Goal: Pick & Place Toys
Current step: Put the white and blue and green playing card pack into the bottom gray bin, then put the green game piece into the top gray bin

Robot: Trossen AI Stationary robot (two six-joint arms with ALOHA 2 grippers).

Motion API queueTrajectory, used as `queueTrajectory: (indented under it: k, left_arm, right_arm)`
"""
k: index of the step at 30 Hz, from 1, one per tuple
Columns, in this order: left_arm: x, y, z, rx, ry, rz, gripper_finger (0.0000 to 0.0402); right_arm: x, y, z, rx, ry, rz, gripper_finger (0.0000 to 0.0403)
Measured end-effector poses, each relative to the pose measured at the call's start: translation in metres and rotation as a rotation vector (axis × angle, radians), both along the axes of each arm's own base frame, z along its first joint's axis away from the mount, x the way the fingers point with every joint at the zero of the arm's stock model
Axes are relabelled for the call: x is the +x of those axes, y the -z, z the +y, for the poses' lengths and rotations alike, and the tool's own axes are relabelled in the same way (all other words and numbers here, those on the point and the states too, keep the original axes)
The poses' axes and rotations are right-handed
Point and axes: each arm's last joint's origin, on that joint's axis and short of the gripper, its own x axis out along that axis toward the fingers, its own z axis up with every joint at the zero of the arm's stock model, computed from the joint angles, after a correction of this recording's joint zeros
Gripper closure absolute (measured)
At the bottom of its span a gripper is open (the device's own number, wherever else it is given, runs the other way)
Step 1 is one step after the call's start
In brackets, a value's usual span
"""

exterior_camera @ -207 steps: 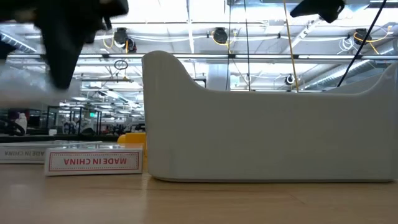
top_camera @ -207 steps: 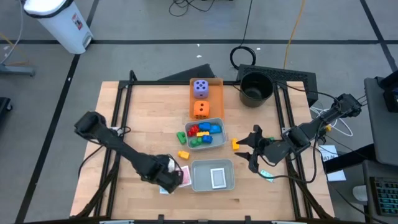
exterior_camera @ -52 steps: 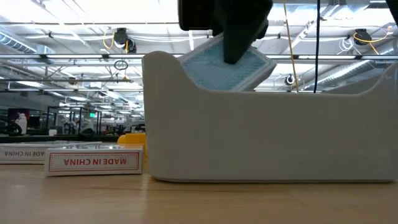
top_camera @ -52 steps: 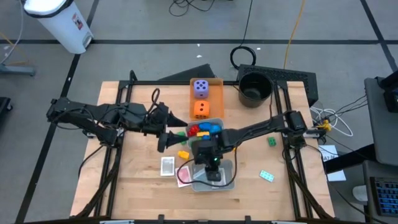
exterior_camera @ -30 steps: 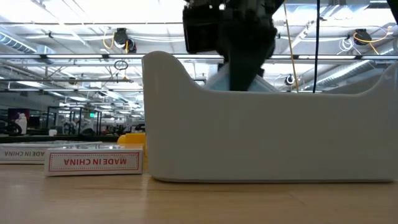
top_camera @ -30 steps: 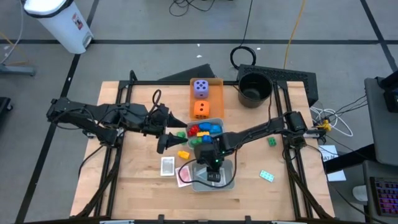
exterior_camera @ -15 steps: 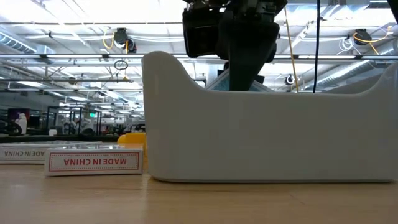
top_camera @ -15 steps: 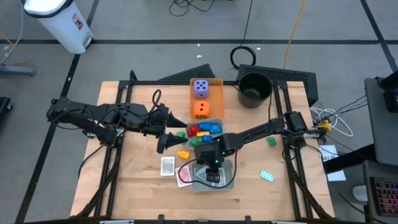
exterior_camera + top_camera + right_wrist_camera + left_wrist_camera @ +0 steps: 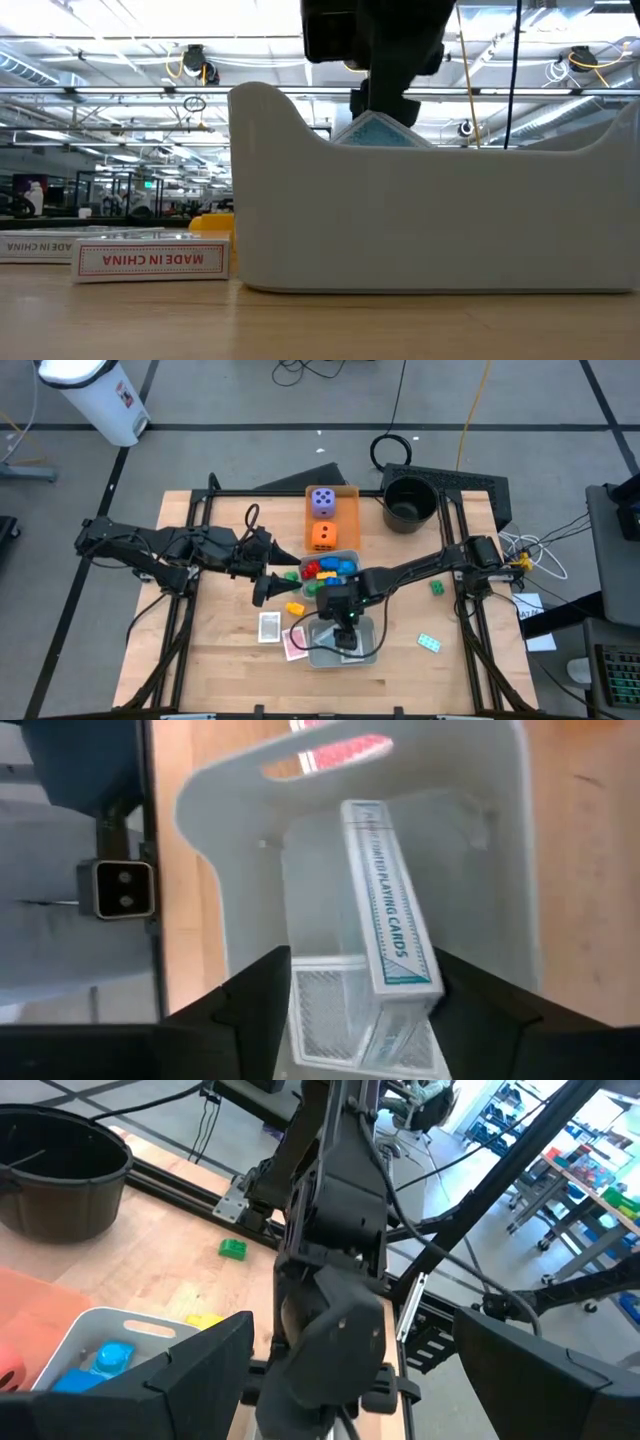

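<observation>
Hovering over the grey rectangular plastic tray at the near middle of the table, the right gripper has its two dark fingers spread either side of a teal-edged card box, which stands on its long edge inside the tray, leaning on a second box lying flat on the tray floor; the fingers look parted and clear of the box, so I judge it released rather than gripped. From table height only the teal box's upper corner shows above the tray wall. The left gripper waits out over the wood to the left of the small grey tray of coloured plastic bricks, its fingers wide apart and empty. Outside the trays, a pink card box lies flat touching the near tray's left wall, a white-backed one just left of it, a thin teal studded brick well to the right, a yellow brick between the two grey trays and a green brick near the right rail. The purple and orange dotted dice sit in the flat orange tray. These card boxes should be light, stiff cardboard with a smooth, likely slippery finish; lying flat, they offer little height, so pinching across the narrow width, low on the long edges, seems safest.
</observation>
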Motion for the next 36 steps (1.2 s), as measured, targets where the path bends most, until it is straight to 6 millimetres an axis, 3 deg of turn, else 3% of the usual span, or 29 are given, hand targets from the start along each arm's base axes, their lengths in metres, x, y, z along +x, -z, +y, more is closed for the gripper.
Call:
queueTrajectory:
  k: [8,17,23,31,36]
  left_arm:
    - [0.0,0.0,0.0,0.01,0.002,-0.001,0.0055]
    - [-0.002,0.001,0.0,0.025,0.007,0.011,0.0055]
    - [-0.011,0.019,-0.006,0.053,0.031,0.213,0.0055]
    - [-0.018,0.053,-0.011,0.083,-0.054,0.541,0.0055]
    - [-0.019,0.069,-0.011,0.116,-0.074,0.638,0.0055]
  right_arm:
    - [-0.011,-0.019,-0.014,-0.087,0.038,-0.017,0.0194]
    - [-0.023,-0.062,-0.033,-0.151,0.142,-0.174,0.0194]
    - [-0.033,-0.088,-0.035,-0.133,0.212,-0.26,0.0198]
    - [-0.061,-0.106,-0.026,-0.478,0.417,-0.293,0.0204]
    - [-0.074,-0.114,-0.028,-0.459,0.429,-0.264,0.0205]
